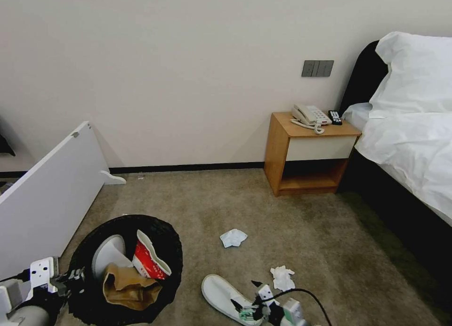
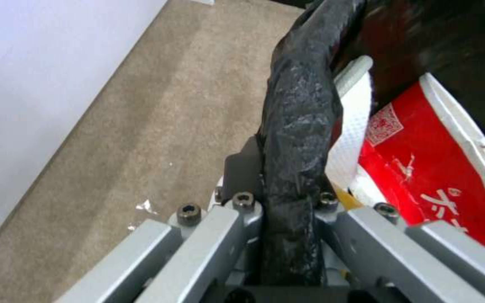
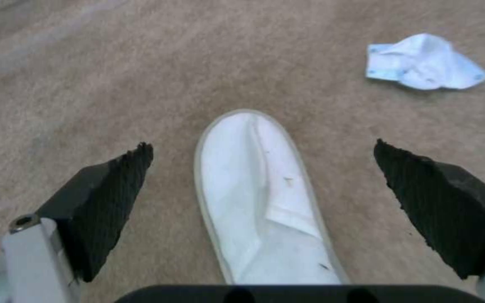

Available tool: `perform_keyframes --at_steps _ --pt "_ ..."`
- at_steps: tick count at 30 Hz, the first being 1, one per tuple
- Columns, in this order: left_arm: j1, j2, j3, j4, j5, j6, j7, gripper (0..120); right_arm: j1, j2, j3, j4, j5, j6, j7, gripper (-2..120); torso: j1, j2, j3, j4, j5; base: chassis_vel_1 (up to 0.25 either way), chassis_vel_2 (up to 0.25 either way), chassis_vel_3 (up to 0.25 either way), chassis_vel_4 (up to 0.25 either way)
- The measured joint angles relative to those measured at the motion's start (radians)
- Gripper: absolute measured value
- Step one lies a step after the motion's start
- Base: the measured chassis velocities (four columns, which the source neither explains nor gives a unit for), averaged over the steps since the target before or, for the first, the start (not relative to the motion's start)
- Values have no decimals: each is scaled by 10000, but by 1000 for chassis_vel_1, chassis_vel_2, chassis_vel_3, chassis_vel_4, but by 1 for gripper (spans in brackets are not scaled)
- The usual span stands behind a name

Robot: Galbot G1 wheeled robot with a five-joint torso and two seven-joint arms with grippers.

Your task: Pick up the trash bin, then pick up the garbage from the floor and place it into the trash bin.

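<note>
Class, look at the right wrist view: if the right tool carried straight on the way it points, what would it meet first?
Most likely the white slipper on the carpet: it lies between the open right tool's pads, directly ahead. How far off is unclear.

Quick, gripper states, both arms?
Left gripper: shut on the trash bin rim.
Right gripper: open, empty, above the white slipper.

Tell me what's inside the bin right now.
In the bin, held at its rim by the left gripper: a white slipper, a red packet and a brown paper bag. Anything beneath them is covered.
</note>
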Motion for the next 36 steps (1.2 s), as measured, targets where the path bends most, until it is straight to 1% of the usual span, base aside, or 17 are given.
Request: perform_keyframes --at_steps 2,3,6,10,25,27,36 --pt "6 25 -46 -17 1 0 -1 3 285 237 -252 -415 34 -63 49 100 0 0 1 -3 0 0 0 0 0" --pt "6 25 -46 -17 1 0 -1 3 285 237 -252 -415 34 -63 49 100 0 0 1 -3 0 0 0 0 0" --pt "8 53 -70 -43 -12 0 1 3 618 693 -340 -1042 -17 -100 115 100 0 0 0 -2 0 0 0 0 0" --pt "34 24 -54 -48 2 0 5 3 815 952 -349 -1416 -55 -103 108 100 0 0 0 -2 -2 0 0 0 0" --pt "76 27 -43 -77 18 0 18 3 1122 1464 -544 -2336 -15 -106 -168 100 0 0 -1 -2 -1 0 0 0 0" --pt "65 52 -40 -77 18 0 20 3 1239 1642 -641 -2624 3 -107 -203 100 0 0 -1 -2 0 0 0 0 0" --pt "46 114 -44 -78 -19 0 28 3 1549 1938 -659 -3431 -4 -108 -213 100 0 0 0 -1 -1 0 0 0 0"
